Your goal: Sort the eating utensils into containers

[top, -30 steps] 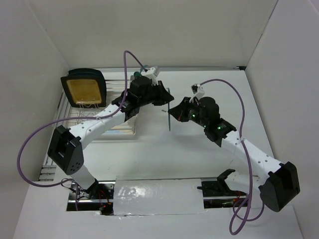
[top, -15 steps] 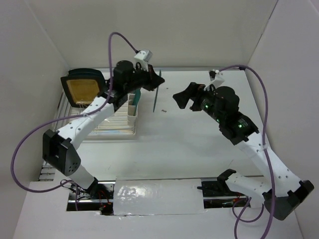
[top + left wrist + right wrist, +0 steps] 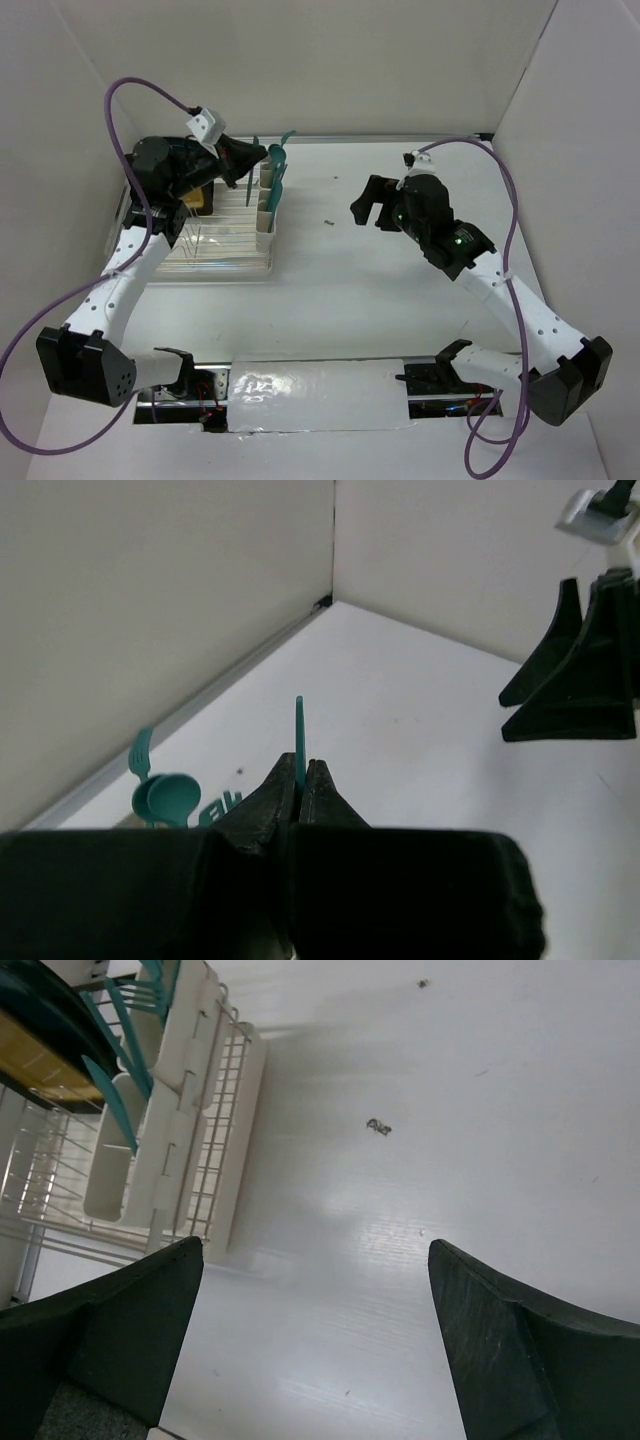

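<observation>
My left gripper (image 3: pixel 258 158) is shut on the thin handle of a teal utensil (image 3: pixel 299 738), which hangs beside the cream-white containers (image 3: pixel 266 195) at the right end of the dish rack. In the left wrist view the handle sticks straight out from between the closed fingers. Other teal utensils (image 3: pixel 279 152) stand in the far container; a spoon and a fork (image 3: pixel 160 795) show at lower left. My right gripper (image 3: pixel 372 210) hovers open over bare table to the right, with nothing between its fingers (image 3: pixel 110 1330). The right wrist view shows both containers (image 3: pixel 112 1165) with utensils (image 3: pixel 125 1022) in them.
The wire dish rack (image 3: pixel 215 250) lies at the left of the table, with a black-rimmed yellow plate (image 3: pixel 35 1055) standing in it behind my left arm. A small dark speck (image 3: pixel 328 222) lies on the table between the arms. Walls close in the back and both sides.
The utensil passed from the right gripper to the left one. My left arm then swung left with it to the containers; the right gripper opened and drew back slightly.
</observation>
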`<state>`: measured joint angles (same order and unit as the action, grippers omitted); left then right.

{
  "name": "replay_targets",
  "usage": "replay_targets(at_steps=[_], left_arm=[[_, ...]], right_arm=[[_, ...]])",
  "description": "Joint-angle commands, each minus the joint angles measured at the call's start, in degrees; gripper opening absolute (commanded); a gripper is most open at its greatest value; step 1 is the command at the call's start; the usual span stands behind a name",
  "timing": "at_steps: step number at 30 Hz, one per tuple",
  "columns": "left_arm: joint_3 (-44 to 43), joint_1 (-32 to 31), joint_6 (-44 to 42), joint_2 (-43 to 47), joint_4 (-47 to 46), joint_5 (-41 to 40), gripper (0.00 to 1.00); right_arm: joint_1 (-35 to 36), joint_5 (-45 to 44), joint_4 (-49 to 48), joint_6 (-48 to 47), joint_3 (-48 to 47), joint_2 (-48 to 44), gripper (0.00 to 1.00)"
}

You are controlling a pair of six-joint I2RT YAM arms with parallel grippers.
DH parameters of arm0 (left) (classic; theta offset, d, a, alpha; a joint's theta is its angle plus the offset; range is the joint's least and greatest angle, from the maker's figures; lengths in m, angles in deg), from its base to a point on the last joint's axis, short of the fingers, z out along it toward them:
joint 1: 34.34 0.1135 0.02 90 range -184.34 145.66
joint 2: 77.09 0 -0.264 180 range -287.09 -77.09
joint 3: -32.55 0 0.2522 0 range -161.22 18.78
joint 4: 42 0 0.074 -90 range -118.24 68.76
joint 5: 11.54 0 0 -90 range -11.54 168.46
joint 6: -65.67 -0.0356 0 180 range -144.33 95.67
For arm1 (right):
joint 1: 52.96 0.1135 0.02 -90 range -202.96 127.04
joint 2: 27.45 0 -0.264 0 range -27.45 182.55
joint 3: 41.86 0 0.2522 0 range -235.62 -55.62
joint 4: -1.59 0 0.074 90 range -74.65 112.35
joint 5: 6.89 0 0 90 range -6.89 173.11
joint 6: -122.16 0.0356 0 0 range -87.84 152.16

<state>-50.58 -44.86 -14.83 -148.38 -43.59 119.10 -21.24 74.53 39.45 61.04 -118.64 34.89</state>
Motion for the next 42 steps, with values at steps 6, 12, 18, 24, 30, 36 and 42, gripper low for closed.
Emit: replay_targets(at_steps=[6, 12, 18, 24, 30, 36, 42], left_arm=[[6.34, 2.44, 3.33, -3.59, -11.63, 9.71, 0.0], [8.63, 2.26, 5.8, -5.53, -15.31, 10.77, 0.0], [6.79, 2.09, 7.11, -7.46, -15.68, 11.83, 0.0], [7.14, 1.3, 7.47, -8.43, -16.99, 11.39, 0.0], [8.89, 0.42, 7.29, -9.84, -17.87, 9.45, 0.0], [10.64, 0.15, 4.84, -9.23, -17.17, 9.28, 0.11], [10.92, 0.33, 2.55, -6.59, -13.74, 5.68, 0.55]], right_arm=[[-0.09, -4.68, 0.51, 0.47, 0.71, -0.38, 1.0], [-0.26, -6.01, 1.57, 0.21, 0.71, 1.02, 1.0], [-0.35, -5.48, 1.04, -0.23, 0.71, 2.43, 1.0], [-0.7, -5.48, 0.51, -0.14, 1.23, 3.04, 1.0], [-0.96, -4.96, 0.51, -0.23, 1.24, 2.87, 1.0], [-1.4, -4.96, 1.04, -0.06, 1.24, 2.52, 1.0], [-1.58, -4.96, 2.09, -0.14, 0.71, 1.9, 1.0]])
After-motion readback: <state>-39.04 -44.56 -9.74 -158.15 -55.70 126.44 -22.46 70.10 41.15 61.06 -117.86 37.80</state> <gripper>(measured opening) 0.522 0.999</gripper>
